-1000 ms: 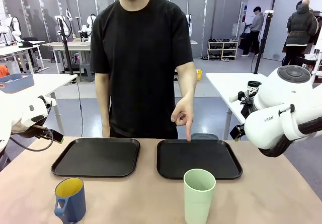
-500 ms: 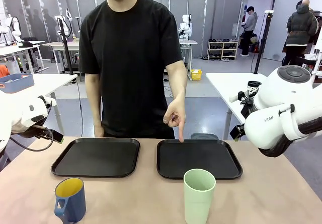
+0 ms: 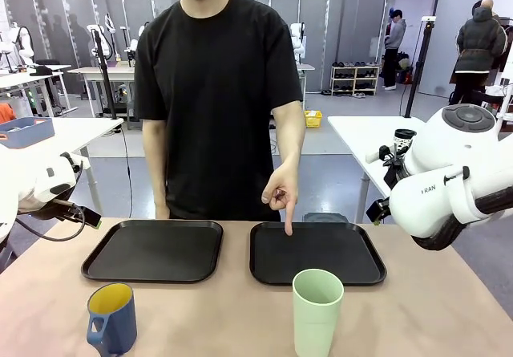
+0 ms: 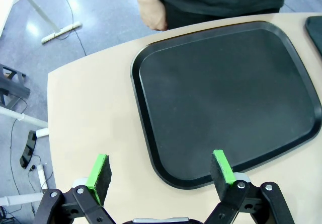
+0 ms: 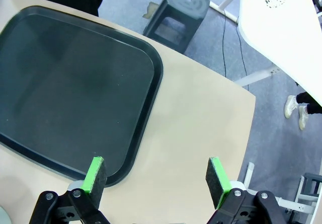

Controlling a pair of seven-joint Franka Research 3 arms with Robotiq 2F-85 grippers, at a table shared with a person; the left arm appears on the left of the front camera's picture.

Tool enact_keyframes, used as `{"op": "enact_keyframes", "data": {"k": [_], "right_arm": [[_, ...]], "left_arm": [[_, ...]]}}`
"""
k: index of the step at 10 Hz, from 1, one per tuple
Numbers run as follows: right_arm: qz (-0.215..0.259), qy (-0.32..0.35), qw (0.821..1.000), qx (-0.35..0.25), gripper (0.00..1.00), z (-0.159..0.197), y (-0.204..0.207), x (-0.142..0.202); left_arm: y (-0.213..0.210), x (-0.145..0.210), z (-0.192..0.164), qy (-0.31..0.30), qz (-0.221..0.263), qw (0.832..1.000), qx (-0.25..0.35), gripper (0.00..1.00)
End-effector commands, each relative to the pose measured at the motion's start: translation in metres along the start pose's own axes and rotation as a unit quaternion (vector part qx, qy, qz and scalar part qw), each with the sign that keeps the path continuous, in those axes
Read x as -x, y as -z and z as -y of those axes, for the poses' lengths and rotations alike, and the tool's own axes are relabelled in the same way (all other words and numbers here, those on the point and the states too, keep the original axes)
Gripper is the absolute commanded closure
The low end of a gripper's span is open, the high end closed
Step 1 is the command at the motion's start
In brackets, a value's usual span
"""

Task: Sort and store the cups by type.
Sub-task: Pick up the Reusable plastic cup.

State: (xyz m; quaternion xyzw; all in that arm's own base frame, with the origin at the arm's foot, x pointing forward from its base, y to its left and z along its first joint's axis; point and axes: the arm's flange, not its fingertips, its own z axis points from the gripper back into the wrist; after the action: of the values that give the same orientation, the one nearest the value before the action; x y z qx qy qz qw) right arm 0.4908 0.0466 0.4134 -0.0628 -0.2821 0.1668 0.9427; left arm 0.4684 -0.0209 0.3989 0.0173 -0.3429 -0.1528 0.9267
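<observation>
Person's torso shifted right; pointing hand [image 3: 281, 197] index-extended, remaining fingers curled, empty, above far edge of right black rectangular tray [image 3: 337, 262]; mint-green tumbler [image 3: 317, 315], blue handled mug [image 3: 113, 322] at near tabletop edge.

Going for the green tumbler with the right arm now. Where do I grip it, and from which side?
Take the mint-green tumbler around its upper wall, below the rim. It stands upright, round and handleless, so no side is favoured by shape; coming level from the robot's right looks best, since the table is bare there.
</observation>
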Motion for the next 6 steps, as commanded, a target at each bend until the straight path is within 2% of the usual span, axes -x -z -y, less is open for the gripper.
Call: {"op": "enact_keyframes", "data": {"k": [1,2,3,4,5,6], "right_arm": [[0.000,0.000,1.000,0.000,0.00,0.000,0.000,0.000],[0.009,-0.067,0.998,0.016,0.00,0.001,-0.007,-0.002],[0.028,-0.159,0.987,0.013,0.00,0.004,-0.017,-0.002],[0.039,-0.220,0.975,-0.008,0.00,0.006,-0.027,-0.003],[0.051,-0.271,0.961,-0.036,0.00,0.007,-0.035,-0.004],[0.049,-0.342,0.936,-0.073,0.00,0.005,-0.042,-0.004]], "left_arm": [[0.000,-0.001,0.001,-0.001,0.000,1.000,-0.001,0.00],[0.000,-0.001,0.001,-0.001,0.000,1.000,-0.001,0.00],[0.000,-0.001,0.001,-0.001,0.000,1.000,-0.001,0.00],[0.000,-0.001,0.001,-0.001,0.000,1.000,-0.001,0.00],[0.000,-0.001,0.001,-0.001,0.000,1.000,-0.001,0.00],[0.000,-0.001,0.001,-0.001,0.000,1.000,-0.001,0.00]]}}
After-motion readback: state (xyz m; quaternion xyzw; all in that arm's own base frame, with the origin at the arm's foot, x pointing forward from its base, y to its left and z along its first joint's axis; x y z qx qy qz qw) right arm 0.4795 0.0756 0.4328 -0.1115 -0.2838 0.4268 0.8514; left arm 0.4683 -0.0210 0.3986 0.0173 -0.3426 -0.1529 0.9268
